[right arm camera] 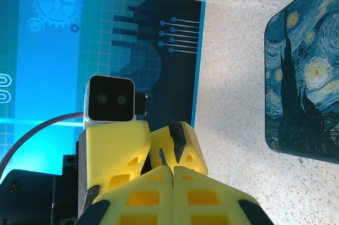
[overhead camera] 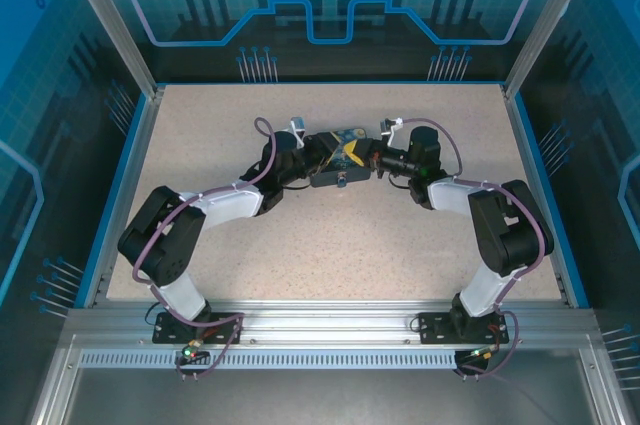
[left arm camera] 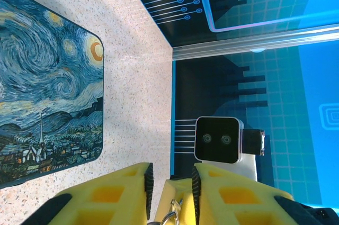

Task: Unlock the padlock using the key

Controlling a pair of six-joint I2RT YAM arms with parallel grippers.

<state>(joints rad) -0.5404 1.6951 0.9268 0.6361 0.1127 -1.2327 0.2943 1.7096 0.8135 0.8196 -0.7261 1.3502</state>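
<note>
My two grippers meet tip to tip above the Starry Night-printed box (overhead camera: 342, 137). My right gripper (right arm camera: 173, 169) is shut on the key (right arm camera: 162, 157), whose thin dark blade sticks out towards the left gripper's yellow fingers (right arm camera: 116, 145). The jaws of my left gripper (left arm camera: 172, 174) stand a little apart. Between them I see a yellow wedge that looks like the right gripper's tip (left arm camera: 179, 198), and a small metal ring (left arm camera: 168, 215). The brass padlock is hidden. In the top view the left gripper (overhead camera: 335, 153) and right gripper (overhead camera: 362, 157) almost touch.
The printed box lies flat on the speckled table (overhead camera: 330, 245), seen at the left in the left wrist view (left arm camera: 47, 87) and at the right in the right wrist view (right arm camera: 307, 77). Blue wall panels and an aluminium frame (overhead camera: 330, 330) ring the table.
</note>
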